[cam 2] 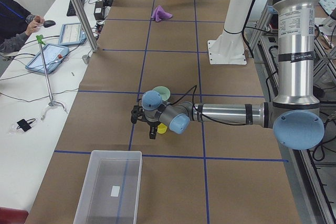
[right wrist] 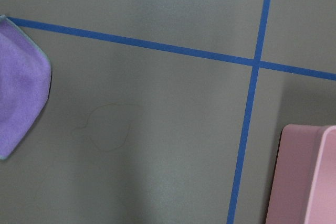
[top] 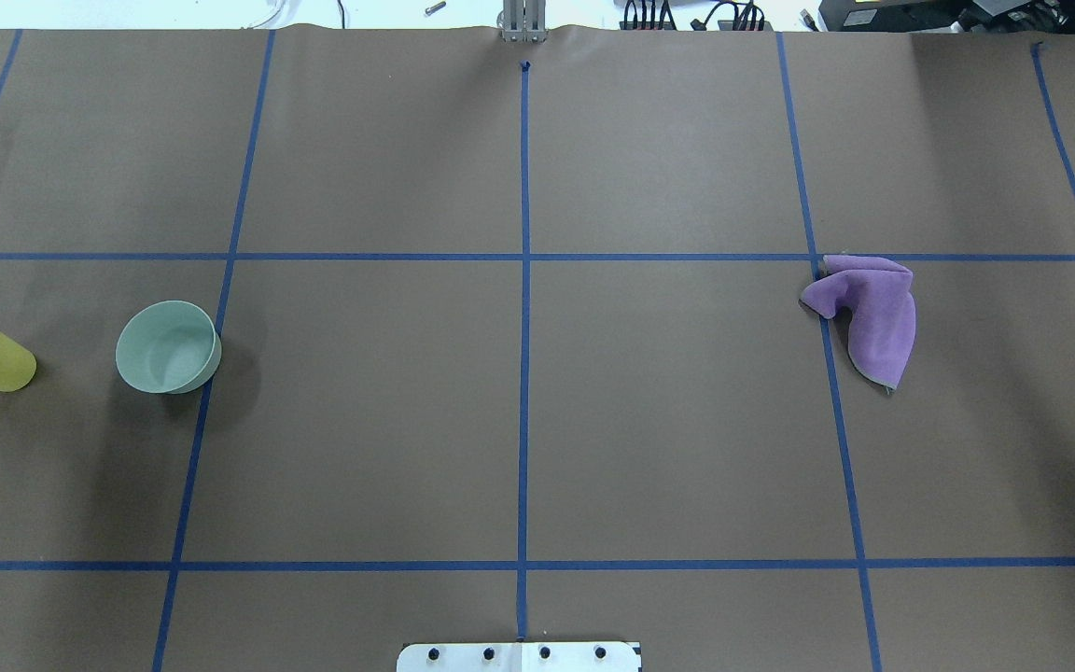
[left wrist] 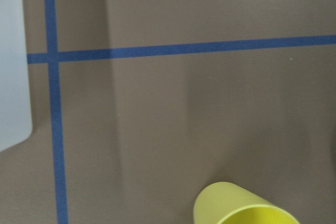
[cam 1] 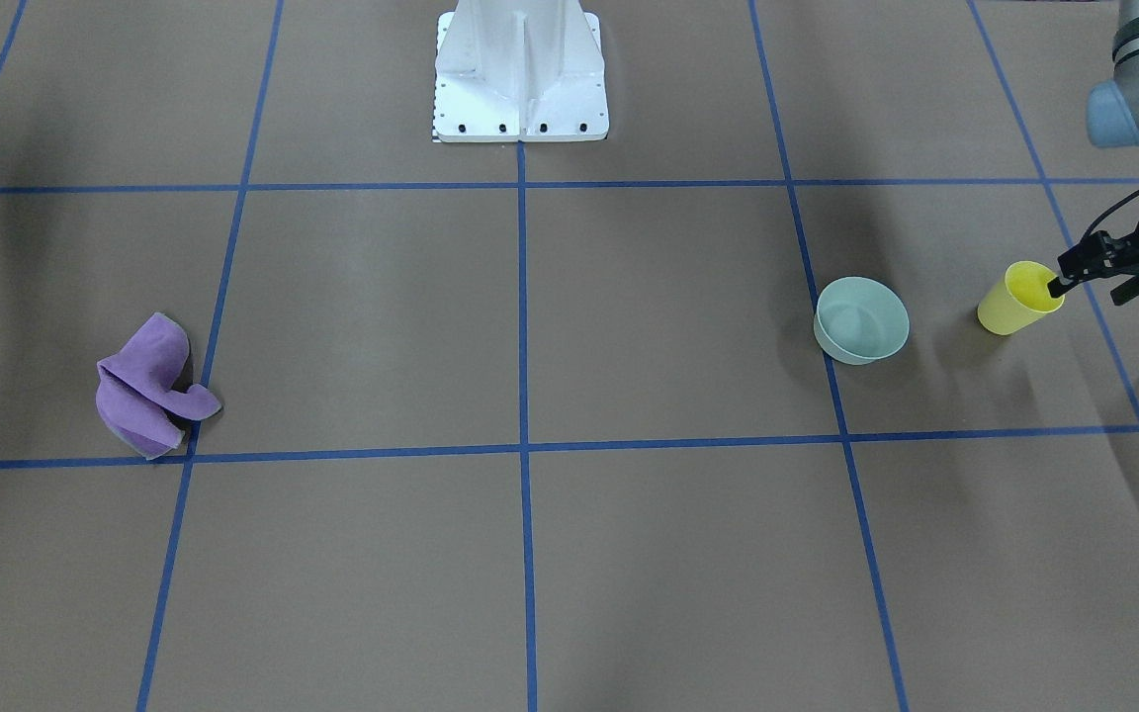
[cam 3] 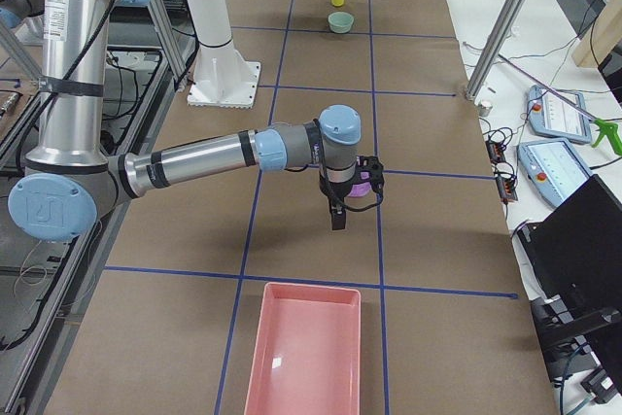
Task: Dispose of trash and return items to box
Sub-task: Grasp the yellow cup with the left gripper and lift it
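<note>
**Closing in on the yellow cup**

The left gripper (cam 1: 1074,281) hung at the rim of the yellow cup (cam 1: 1019,299), partly over its mouth. Whether it had pinched the wall could not be told. The cup stood on the table (cam 1: 382,326) near the green bowl (cam 1: 861,319), not far from the clear box (cam 2: 107,187).

The step looked like the grasp. Next would come a firm pinch, a lift and a short carry to the box.

The right gripper (cam 3: 338,217) hovered by the purple cloth (cam 3: 362,188), its opening unreadable, the pink bin (cam 3: 301,357) nearby.

Counted: one cup, one bowl, one cloth, one box, one bin.
</note>
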You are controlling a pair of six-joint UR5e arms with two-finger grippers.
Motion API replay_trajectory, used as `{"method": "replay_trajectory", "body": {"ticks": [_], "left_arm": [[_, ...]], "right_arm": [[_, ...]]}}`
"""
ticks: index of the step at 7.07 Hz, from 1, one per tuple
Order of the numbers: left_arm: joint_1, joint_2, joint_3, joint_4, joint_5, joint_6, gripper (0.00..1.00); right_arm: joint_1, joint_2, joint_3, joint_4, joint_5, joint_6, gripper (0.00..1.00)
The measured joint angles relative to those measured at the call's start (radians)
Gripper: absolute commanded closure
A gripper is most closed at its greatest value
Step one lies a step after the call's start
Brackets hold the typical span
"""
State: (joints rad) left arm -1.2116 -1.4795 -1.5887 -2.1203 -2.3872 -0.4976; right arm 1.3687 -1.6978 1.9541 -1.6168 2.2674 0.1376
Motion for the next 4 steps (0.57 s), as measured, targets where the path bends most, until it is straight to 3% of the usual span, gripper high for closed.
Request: {"method": "replay_trajectory", "body": {"ticks": [4], "left_arm": [[0.029, 0.002, 0.006, 0.000, 0.000, -0.002, 0.65]], "right_arm": [[-0.002, 0.001, -0.001, 0.000, -0.002, 0.002, 0.00]]}}
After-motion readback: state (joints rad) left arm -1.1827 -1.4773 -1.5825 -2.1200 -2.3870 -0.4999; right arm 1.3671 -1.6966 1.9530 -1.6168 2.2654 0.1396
